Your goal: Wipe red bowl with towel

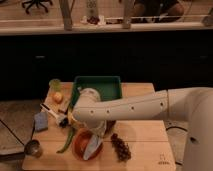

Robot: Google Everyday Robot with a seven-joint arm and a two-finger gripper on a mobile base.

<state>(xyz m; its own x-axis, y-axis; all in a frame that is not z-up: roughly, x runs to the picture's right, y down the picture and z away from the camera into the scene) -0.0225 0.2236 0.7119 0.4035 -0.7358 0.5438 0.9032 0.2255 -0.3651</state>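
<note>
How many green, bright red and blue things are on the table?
Green: 3, the tray, the cup, the long vegetable
Red: 1, the red bowl
Blue: 1, the pad
Total: 5
The gripper is just above the red bowl and towel.

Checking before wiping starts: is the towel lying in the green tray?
No, the towel hangs from the gripper, over the red bowl, in front of the green tray.

We find the gripper (96, 134) directly above the red bowl (80, 145), mostly hidden behind the arm (125, 107). The arm also covers the bowl's far rim and the upper end of the towel (93, 147). Far right of the bowl, the arm is cut off.
</note>
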